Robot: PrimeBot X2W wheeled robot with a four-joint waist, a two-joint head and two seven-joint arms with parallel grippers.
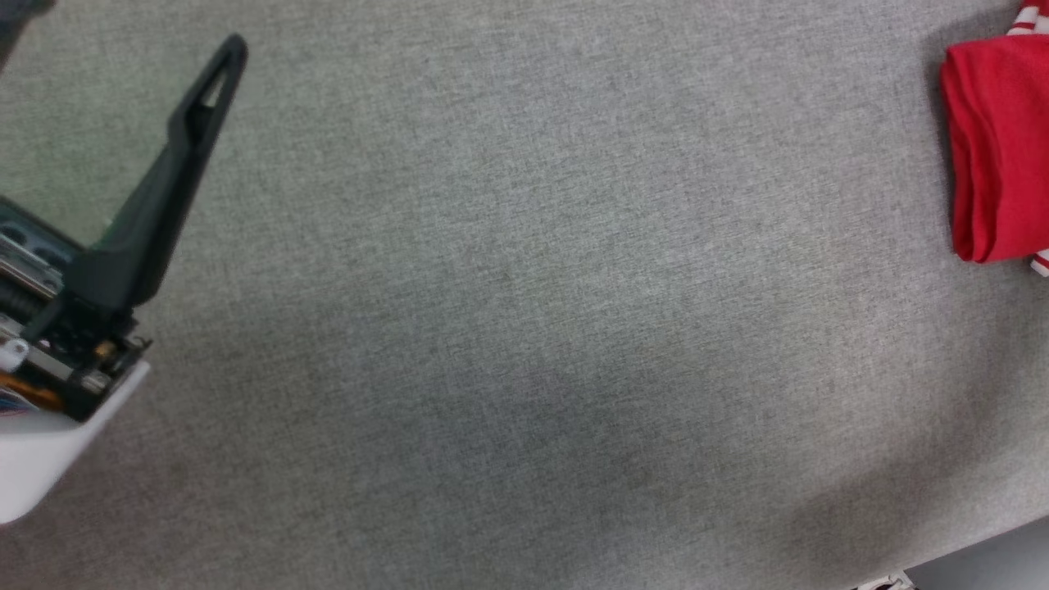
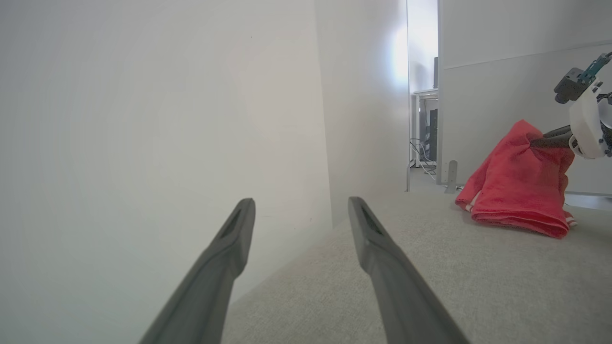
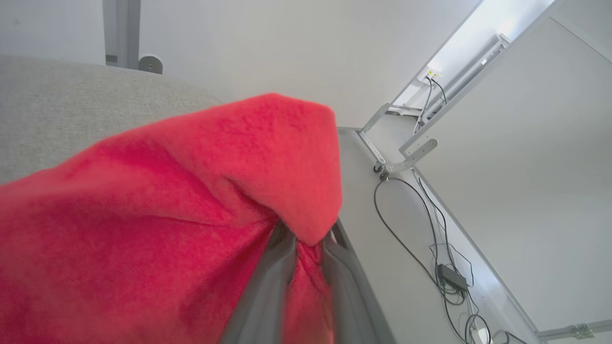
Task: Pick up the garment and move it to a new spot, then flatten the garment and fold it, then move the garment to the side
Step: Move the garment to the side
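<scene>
The garment [image 1: 996, 147], a red T-shirt with striped trim, lies folded at the far right of the grey fabric table [image 1: 524, 328]. In the left wrist view the garment [image 2: 519, 191] rests in layers on the table, and one part is drawn up into a peak by my right gripper [image 2: 547, 140]. The right wrist view has my right gripper [image 3: 306, 239] shut on red cloth [image 3: 167, 215], which bulges over its tips and hides them. My left gripper [image 2: 301, 205] is open and empty, held well above the table's left side and far from the shirt. One of its fingers [image 1: 164, 188] points up and to the right.
The table's near edge runs across the lower right corner [image 1: 967, 545]. Beyond its far edge are a white wall [image 2: 143, 119], a metal post [image 3: 122, 28] and cables on the floor [image 3: 430, 239]. A wide stretch of bare grey cloth lies between the two grippers.
</scene>
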